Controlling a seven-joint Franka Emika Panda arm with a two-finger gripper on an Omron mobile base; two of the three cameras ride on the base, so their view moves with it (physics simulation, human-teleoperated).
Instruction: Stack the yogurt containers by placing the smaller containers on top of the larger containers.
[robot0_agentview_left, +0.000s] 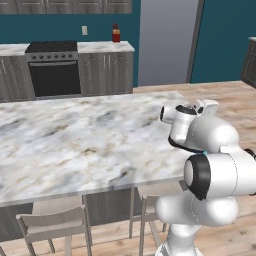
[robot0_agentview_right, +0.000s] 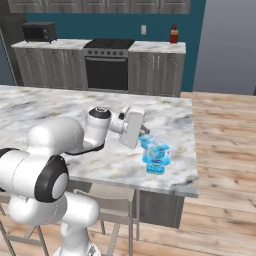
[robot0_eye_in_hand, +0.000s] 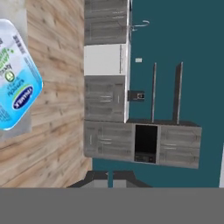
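— Two containers: smaller container (robot0_agentview_right: 148, 142) sits atop larger container (robot0_agentview_right: 156, 160), near the table (robot0_agentview_right: 176, 125) edge.
— End effector (robot0_agentview_right: 145, 133)?
— Shut, holding nothing, just beside them; a careless swing could topple them.

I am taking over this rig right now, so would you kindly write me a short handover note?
Hand: shut, nothing between its fingers; it lies level over the island counter, pointing sideways past the yogurts.
Larger tub: on the counter near its right front corner, just beyond the hand.
Smaller cup: right against the tub, apparently on the counter in front of it rather than on top; the render is too blurred to be sure.
Done: the hand is at the yogurts.
Left: open the hand, grasp the smaller cup, set it on the larger tub, release.
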